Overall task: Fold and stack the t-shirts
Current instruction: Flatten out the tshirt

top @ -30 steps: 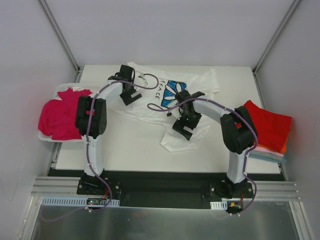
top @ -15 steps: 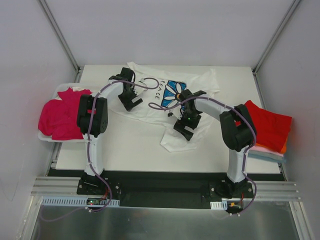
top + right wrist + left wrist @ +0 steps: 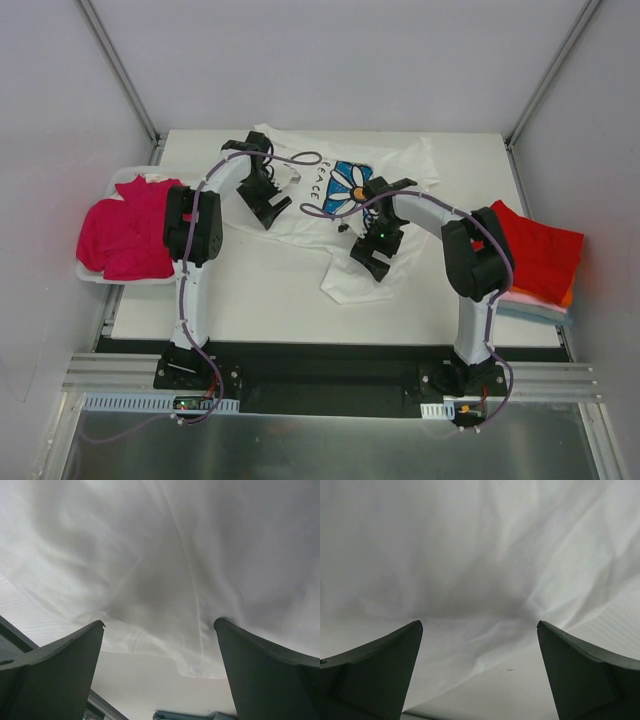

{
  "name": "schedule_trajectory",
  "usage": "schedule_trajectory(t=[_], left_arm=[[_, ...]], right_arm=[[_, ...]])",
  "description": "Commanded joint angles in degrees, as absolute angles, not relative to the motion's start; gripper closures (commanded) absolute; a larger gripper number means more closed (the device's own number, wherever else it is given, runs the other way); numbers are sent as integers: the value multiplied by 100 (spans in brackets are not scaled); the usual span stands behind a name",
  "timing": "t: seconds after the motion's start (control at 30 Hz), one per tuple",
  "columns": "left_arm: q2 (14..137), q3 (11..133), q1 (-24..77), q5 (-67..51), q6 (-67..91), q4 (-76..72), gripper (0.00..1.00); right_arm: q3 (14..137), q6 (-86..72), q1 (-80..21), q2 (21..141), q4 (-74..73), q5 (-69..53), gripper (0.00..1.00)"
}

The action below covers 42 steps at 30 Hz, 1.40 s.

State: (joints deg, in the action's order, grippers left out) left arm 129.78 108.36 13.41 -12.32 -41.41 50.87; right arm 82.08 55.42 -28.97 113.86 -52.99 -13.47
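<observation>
1. Both claws are released, jaws spread wide. The left gripper (image 3: 268,205) hangs over the left side of the white daisy-print t-shirt (image 3: 400,165), and the right gripper (image 3: 372,258) sits over its near flap. The shirt lies rumpled, print up, toward the far side of the table (image 3: 260,300).
2. Left wrist view: wrinkled cloth between the fingertips, with bare table just below. Close here and the jaws may pinch a single crease rather than the edge, and the fold would come out crooked.
3. Right wrist view: a stitched hem (image 3: 200,667) runs right between the fingers. A shallow bite on that hem could slip out as the cloth lifts.
4. If one side catches and the other misses, the shirt twists instead of folding flat.
5. The purple cable (image 3: 310,160) loops low over the print, so a sweeping move might drag the fabric.
6. The right arm's elbow sits beside the red t-shirt (image 3: 540,250) topping the stack at the right edge, so a wide swing could knock it. The magenta t-shirt (image 3: 120,235) in the tray (image 3: 95,275) looks safely apart.
</observation>
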Motion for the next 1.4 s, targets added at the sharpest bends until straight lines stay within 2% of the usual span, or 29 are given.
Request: schedule_trajectory(t=[0.0,0.33,0.63,1.03,1.37], left_arm=[[12964,11057,1309,-1626,-4008,5809,1],[13087,11092,1292,-1029,-3946,5862,1],[13175,11048,1292,-264,-3674,5766,1],[12999,10591,1292,-176,-3542,5511,1],[12270,9581,1388,-141,-3472,5169,1]], right_arm=[[8227,5748,-2892,11452,-5739,-1889,0],[8174,5660,-2865,11487,-5599,-1802,0],[7638,5432,-2839,11119,-5081,-1117,0],[7032,5221,-2751,10328,-4632,-89,0],[6390,5203,-2725,9589,-4412,378,0]])
